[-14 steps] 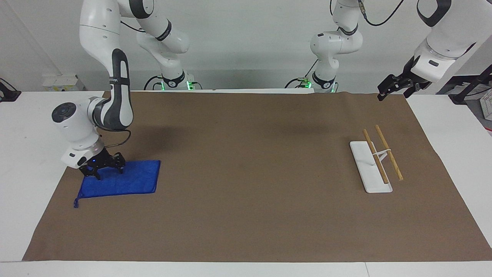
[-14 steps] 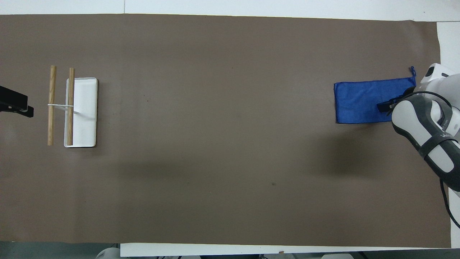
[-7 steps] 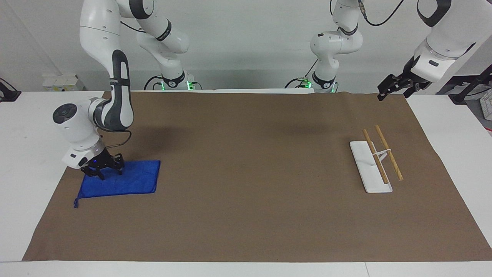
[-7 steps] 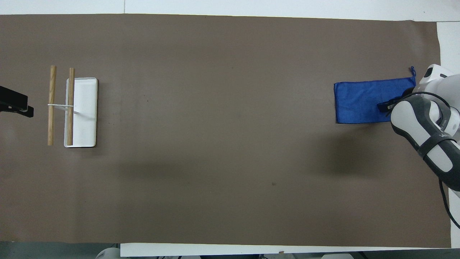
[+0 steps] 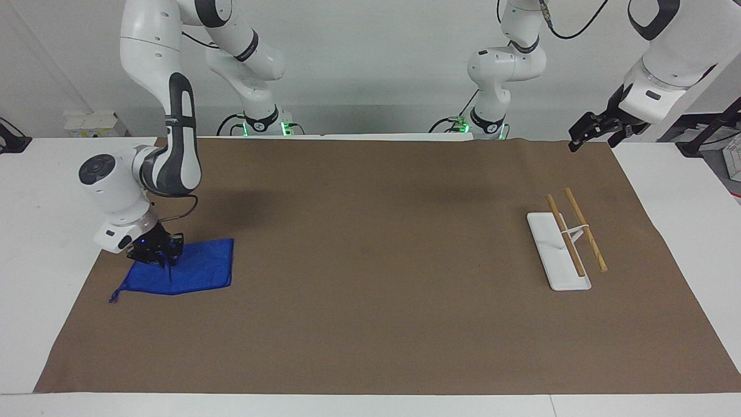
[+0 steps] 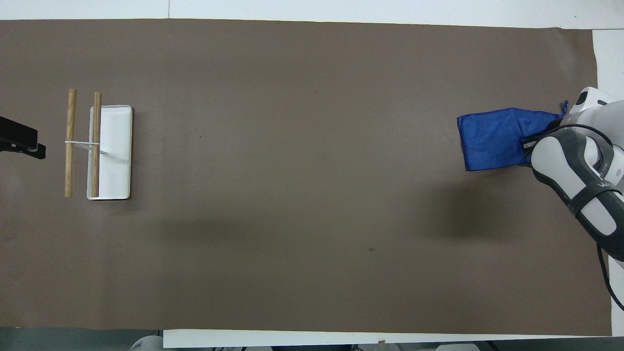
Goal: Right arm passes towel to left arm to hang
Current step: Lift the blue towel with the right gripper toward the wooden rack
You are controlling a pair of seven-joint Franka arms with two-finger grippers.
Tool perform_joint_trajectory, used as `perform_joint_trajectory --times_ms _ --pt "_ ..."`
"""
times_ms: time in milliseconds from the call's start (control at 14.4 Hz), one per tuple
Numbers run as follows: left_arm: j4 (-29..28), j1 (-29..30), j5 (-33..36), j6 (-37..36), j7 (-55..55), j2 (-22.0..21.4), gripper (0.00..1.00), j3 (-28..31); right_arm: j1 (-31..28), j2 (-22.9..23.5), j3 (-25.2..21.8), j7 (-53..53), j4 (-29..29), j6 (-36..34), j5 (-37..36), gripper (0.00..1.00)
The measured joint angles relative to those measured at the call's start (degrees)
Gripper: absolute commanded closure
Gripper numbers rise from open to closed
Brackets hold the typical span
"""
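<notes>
Towel point(image 5: 188, 272) lies on the brown mat point(image 5: 370, 324) at the right arm's end of the worktop point(image 5: 35, 191), its edge toward that end bunched up into the right tool point(image 5: 157, 252), whose fingers are pinched together on the fabric. The facing view shows this pinch and the small blue light on the tool; the overhead view hides most of it beneath the right arm's point(image 6: 577, 180) white and grey link, showing only a black tip at the towel point(image 6: 492, 139) edge. Half a second ago the cloth lay flat as a neat rectangle and the tool stood spread over it; now the cloth is drawn in, creased and narrower, its corner loop (a thin blue string) pulled closer. The left tool point(image 5: 596, 130) waits in the air over the mat's corner at the left arm's end, and it is open; overhead it is cut off at the frame edge. The white rack point(image 5: 558, 250) with two wooden bars is unmoved.
</notes>
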Motion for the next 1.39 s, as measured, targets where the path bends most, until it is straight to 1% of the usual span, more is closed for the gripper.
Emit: perform_joint_trajectory --times_ms 139,208,347,486,694,832,971,1110,1249,1387 --pt "0.0 0.0 0.0 0.0 0.0 0.0 0.0 0.0 0.0 -0.41 0.43 0.76 0.83 -3.32 0.89 1.0" --pt "0.0 0.0 0.0 0.0 0.0 0.0 0.0 0.0 0.02 -0.97 1.17 2.66 1.8 -6.24 1.31 1.0" --pt "0.0 0.0 0.0 0.0 0.0 0.0 0.0 0.0 0.2 -2.91 3.27 9.18 4.23 -13.92 1.53 1.0" --pt "0.0 0.0 0.0 0.0 0.0 0.0 0.0 0.0 0.64 -5.61 6.43 18.89 6.67 -22.29 1.72 1.0" --pt "0.0 0.0 0.0 0.0 0.0 0.0 0.0 0.0 0.94 -9.45 14.36 37.69 9.65 -32.85 1.99 1.0" --pt "0.0 0.0 0.0 0.0 0.0 0.0 0.0 0.0 1.3 -10.52 20.84 51.92 11.71 -37.88 2.64 1.0" --pt "0.0 0.0 0.0 0.0 0.0 0.0 0.0 0.0 1.59 -10.61 27.75 67.59 13.97 -38.83 6.1 1.0" --pt "0.0 0.0 0.0 0.0 0.0 0.0 0.0 0.0 1.81 -10.62 32.45 79.27 15.18 -37.47 11.26 1.0" --pt "0.0 0.0 0.0 -0.01 -0.04 0.0 0.0 0.0 2.06 -10.59 34.88 86.87 15.44 -35.27 18.59 1.0" --pt "-0.06 -0.02 0.0 -0.35 -0.34 0.0 0.0 -0.03 2.63 -10.43 36.3 93.58 15.92 -32.07 25.6 1.0"
